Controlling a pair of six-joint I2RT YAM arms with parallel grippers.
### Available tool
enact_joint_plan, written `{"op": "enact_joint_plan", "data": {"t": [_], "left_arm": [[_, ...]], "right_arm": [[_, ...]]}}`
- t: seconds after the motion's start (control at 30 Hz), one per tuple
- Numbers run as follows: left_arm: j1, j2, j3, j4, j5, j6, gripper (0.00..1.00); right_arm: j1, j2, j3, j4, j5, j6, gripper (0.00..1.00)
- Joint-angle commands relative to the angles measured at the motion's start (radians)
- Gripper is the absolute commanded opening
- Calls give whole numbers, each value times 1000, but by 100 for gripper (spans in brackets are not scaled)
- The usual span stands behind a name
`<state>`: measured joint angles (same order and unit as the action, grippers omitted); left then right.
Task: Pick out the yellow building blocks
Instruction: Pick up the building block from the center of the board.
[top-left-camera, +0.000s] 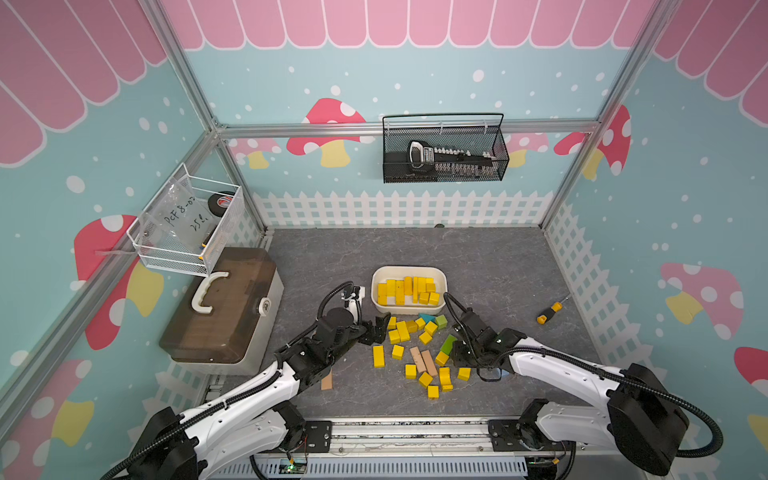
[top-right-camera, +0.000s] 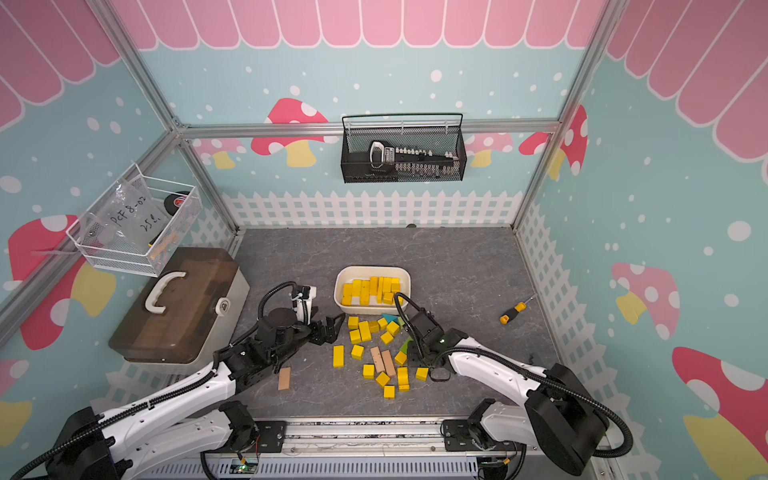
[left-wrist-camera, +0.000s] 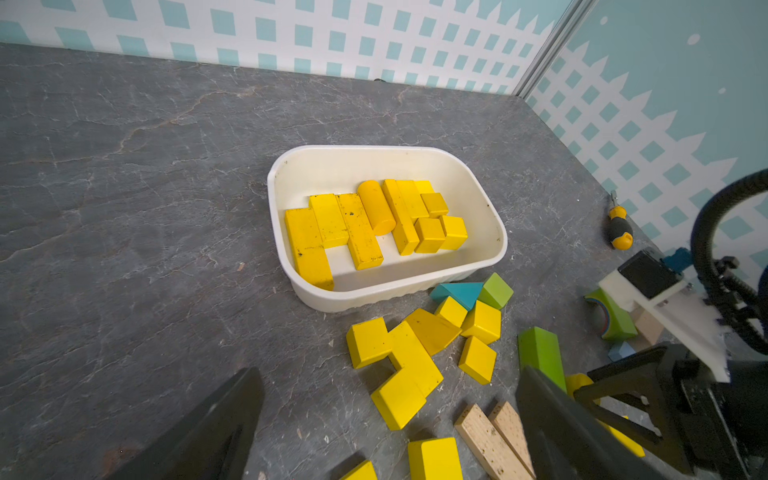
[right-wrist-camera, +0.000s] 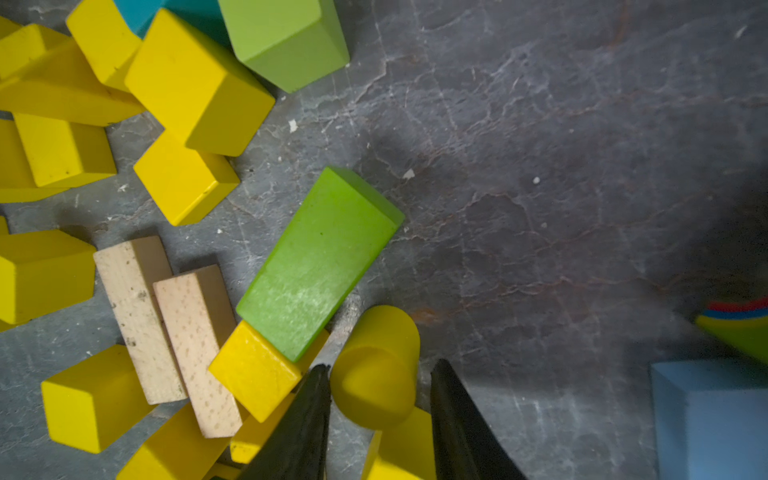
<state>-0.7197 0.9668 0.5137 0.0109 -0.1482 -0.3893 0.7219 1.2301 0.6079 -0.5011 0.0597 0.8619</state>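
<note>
Several yellow building blocks (top-left-camera: 405, 291) lie in a white tub (top-left-camera: 441, 277) at mid-table, also seen as the tub (left-wrist-camera: 286, 174) in the left wrist view. More yellow blocks (top-left-camera: 400, 332) (top-right-camera: 360, 330) are scattered in front of it. My left gripper (top-left-camera: 380, 328) (left-wrist-camera: 388, 374) hovers open and empty at the left edge of that pile. My right gripper (right-wrist-camera: 380, 372) is low on the pile's right side, in a top view (top-left-camera: 457, 353). A short yellow cylinder (right-wrist-camera: 376, 365) sits between its fingers; one finger touches it, the other stands slightly off.
Green blocks (right-wrist-camera: 320, 262) (top-left-camera: 441, 321), a teal block (left-wrist-camera: 457, 291) and two tan bars (top-left-camera: 424, 361) mix with the yellow ones. A blue block (right-wrist-camera: 706, 415) lies by my right gripper. A screwdriver (top-left-camera: 548, 312) lies right, a toolbox (top-left-camera: 224, 307) left, a tan bar (top-left-camera: 327, 380) beside my left arm.
</note>
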Motion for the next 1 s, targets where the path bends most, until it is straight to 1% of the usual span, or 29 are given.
{"op": "enact_joint_plan", "data": {"t": [0.0, 0.3, 0.37, 0.6, 0.67, 0.83, 0.97], "left_arm": [[10, -5, 24, -9, 13, -5, 99], [21, -2, 24, -5, 26, -11, 99], [24, -1, 23, -5, 31, -11, 99], [43, 9, 25, -5, 51, -23, 99], [50, 9, 24, -4, 57, -26, 99], [69, 13, 21, 1, 77, -34, 99], [84, 14, 16, 8, 94, -40, 99]], "right_arm": [[7, 22, 30, -9, 21, 3, 38], [7, 24, 30, -9, 23, 3, 30], [7, 23, 30, -8, 24, 3, 26], [6, -21, 31, -12, 25, -7, 24], [5, -30, 53, -29, 38, -23, 24], [6, -10, 184, -131, 107, -93, 24], [6, 7, 297, -157, 118, -151, 24]]}}
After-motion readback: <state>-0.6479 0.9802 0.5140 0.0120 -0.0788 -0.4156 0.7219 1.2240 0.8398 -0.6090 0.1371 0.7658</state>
